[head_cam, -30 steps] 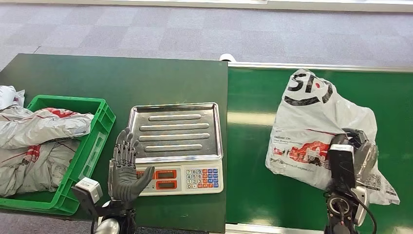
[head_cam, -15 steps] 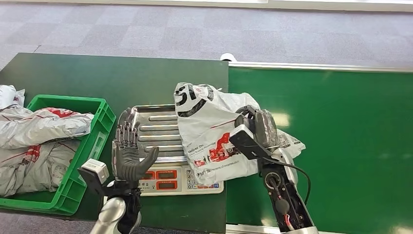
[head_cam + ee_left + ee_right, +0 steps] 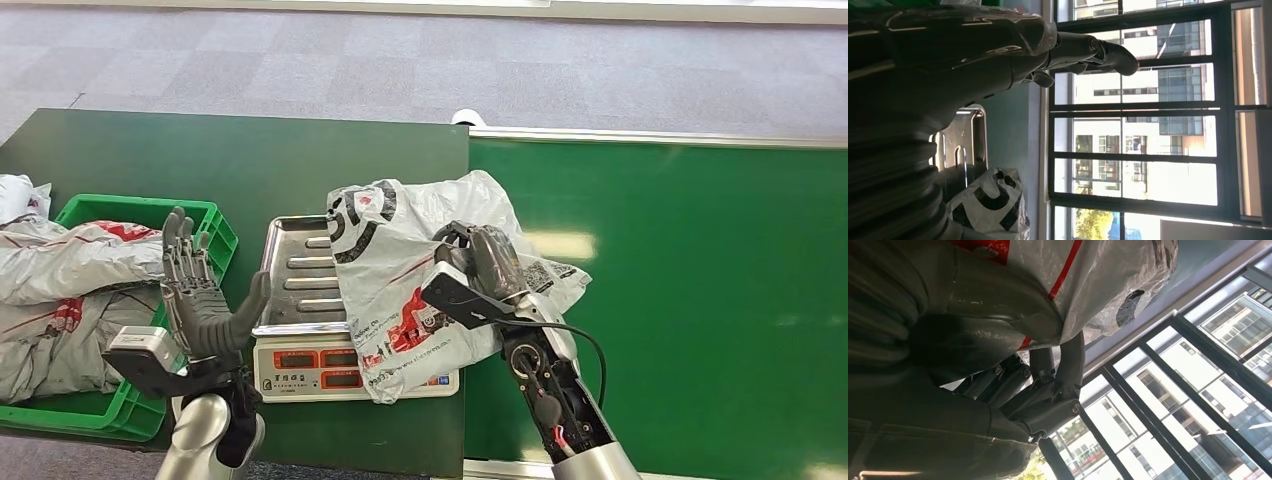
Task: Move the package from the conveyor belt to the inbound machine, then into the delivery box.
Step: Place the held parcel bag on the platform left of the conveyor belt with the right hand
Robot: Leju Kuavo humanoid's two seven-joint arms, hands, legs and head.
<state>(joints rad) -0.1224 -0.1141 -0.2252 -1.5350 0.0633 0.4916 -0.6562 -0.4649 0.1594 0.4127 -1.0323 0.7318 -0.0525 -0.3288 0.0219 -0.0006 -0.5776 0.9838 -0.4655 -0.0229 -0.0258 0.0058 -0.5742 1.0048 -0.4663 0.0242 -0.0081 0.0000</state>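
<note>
A white plastic package (image 3: 400, 270) with black and red print lies over the right part of the scale's steel tray (image 3: 290, 275) and hangs past its keypad. My right hand (image 3: 485, 262) grips it at its right side; in the right wrist view the fingers (image 3: 1048, 385) curl under the plastic package (image 3: 1098, 285). My left hand (image 3: 200, 295) is raised and open, fingers spread, between the green crate (image 3: 205, 230) and the scale, touching nothing. The left wrist view shows those fingers (image 3: 1098, 50) stretched out, with the package (image 3: 993, 200) and tray (image 3: 965, 135) beyond.
The green crate at the left holds several grey parcels (image 3: 80, 265). The scale's display and keypad (image 3: 310, 365) face me. The green conveyor belt (image 3: 700, 300) stretches to the right, its metal rail (image 3: 650, 137) at the far edge. Dark green tabletop (image 3: 230, 160) lies behind the scale.
My right hand has carried the package from the belt leftward onto the scale tray. My left hand has lifted and shifted left toward the crate, still spread.
</note>
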